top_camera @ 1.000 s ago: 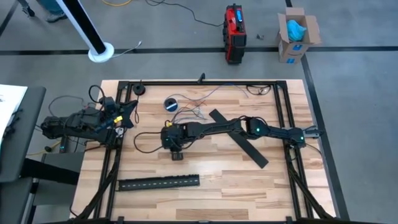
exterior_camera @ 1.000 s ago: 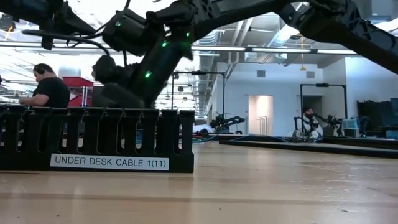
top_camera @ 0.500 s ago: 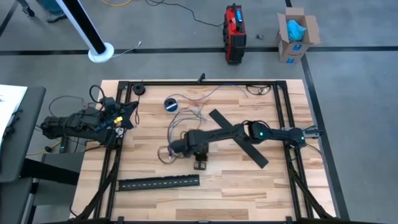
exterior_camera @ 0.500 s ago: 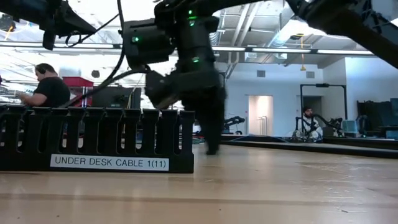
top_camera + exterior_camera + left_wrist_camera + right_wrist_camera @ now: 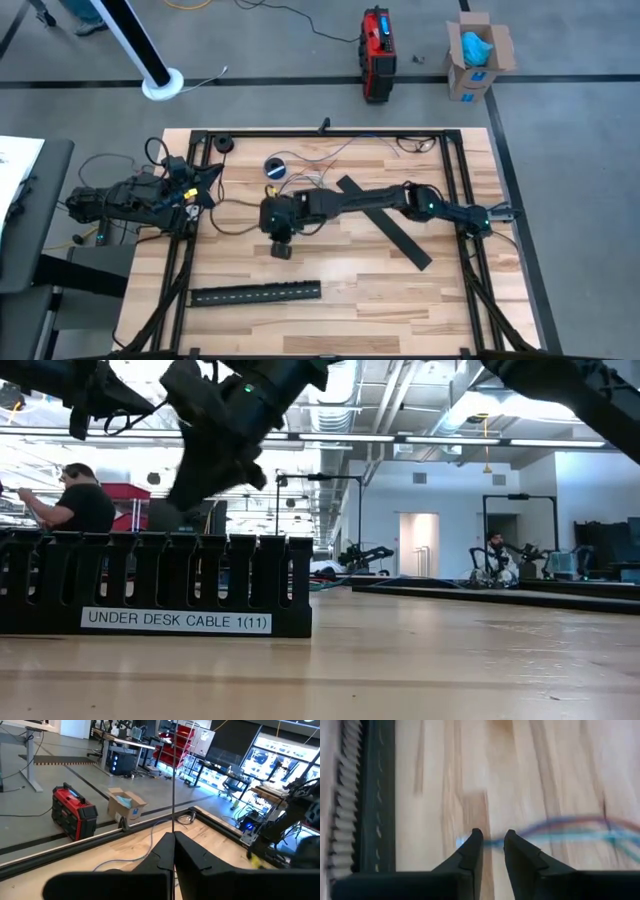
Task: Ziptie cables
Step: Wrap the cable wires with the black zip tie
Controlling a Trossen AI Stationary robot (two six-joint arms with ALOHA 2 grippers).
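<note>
The cables (image 5: 300,182) are thin grey, white and dark wires lying loose on the wooden table near its far middle, with a dark loop (image 5: 228,215) trailing left. My right gripper (image 5: 281,249) reaches across from the right and is open above bluish strands of them (image 5: 560,827). In the low view it hangs above the table (image 5: 205,460). My left gripper (image 5: 207,181) waits at the table's left edge, shut (image 5: 174,851); a thin dark line rises above its fingertips, and I cannot tell what it is. My right gripper holds its two fingertips apart above the bluish strands (image 5: 492,841), close to a pale blue end (image 5: 461,841) that pokes out on one side. The fingers slant down from above and reach over the strands. The rest trails slack over the wood.
A black slotted cable duct (image 5: 255,293) labelled UNDER DESK CABLE lies near the front edge, just ahead of my right gripper (image 5: 370,795). A flat black strip (image 5: 390,225) lies slanted under the right arm. A blue-and-black tape roll (image 5: 275,167) sits at the far middle. People work beyond the table.
My right gripper swung toward the table's right and near edge and dipped close to the wood, then came back left and rose. The cables were dragged along with it: their dark loop bunched up near the gripper, then spread out to the left again.
</note>
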